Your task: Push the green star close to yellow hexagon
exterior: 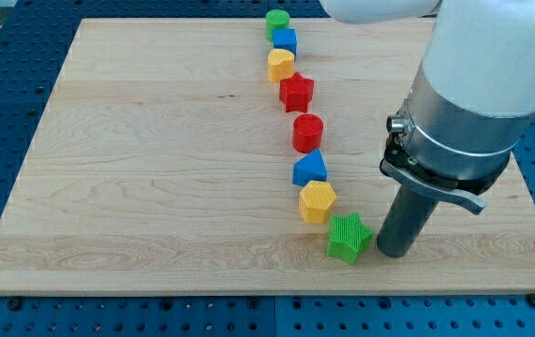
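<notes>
The green star (349, 237) lies near the board's bottom edge, right of centre. The yellow hexagon (318, 201) sits just up and to the left of it, a small gap apart. My tip (395, 251) rests on the board just to the right of the green star, close to it or touching it. The rod rises from there into the large grey and white arm at the view's upper right.
A curved line of blocks runs up from the hexagon: a blue block (310, 169), a red cylinder (308, 133), a red star (296, 92), a yellow block (281, 65), a blue block (285, 41) and a green cylinder (277, 21). The wooden board (155, 168) lies on a blue table.
</notes>
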{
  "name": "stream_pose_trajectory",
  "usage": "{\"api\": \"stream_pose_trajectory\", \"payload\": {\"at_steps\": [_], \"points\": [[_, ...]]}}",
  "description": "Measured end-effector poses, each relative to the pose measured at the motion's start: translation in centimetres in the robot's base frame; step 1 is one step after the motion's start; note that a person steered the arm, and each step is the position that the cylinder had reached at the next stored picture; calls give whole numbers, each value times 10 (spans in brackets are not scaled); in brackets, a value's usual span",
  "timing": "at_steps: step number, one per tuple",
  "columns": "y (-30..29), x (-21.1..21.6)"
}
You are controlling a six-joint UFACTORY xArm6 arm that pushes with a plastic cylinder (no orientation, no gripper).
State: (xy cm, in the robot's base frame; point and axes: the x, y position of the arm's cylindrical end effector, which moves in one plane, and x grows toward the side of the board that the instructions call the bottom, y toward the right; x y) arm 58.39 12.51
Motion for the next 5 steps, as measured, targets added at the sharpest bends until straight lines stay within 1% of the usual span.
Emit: {"api": "stream_pose_trajectory", "payload": {"at_steps": [3, 4, 5], "points": [[-28, 0], [-16, 0], [29, 1]]}}
